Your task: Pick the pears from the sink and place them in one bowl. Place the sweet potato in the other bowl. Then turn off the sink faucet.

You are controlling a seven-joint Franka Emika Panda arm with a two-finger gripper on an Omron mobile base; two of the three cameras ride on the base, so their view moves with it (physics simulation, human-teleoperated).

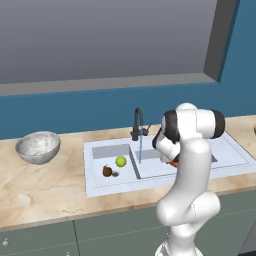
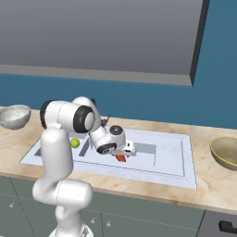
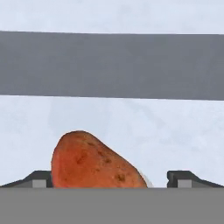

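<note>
In the hand view the orange-red sweet potato (image 3: 89, 164) lies between my open gripper's (image 3: 113, 180) fingertips, closer to the left one, and neither tip is pressed against it. From the right base view the gripper (image 2: 123, 155) hangs low in the right basin of the sink (image 2: 180, 172), just over the sweet potato (image 2: 121, 158). The yellow-green pear (image 1: 121, 161) and the brown pear (image 1: 107, 171) rest in the left basin. A grey speckled bowl (image 1: 38, 146) stands on the counter left of the sink. The black faucet (image 1: 138, 122) pours a thin blue stream.
A second bowl (image 2: 227, 152) sits on the counter to the right of the sink. The divider between the basins (image 1: 135, 167) runs beside the pears. A blue wall and a grey window ledge rise behind the counter.
</note>
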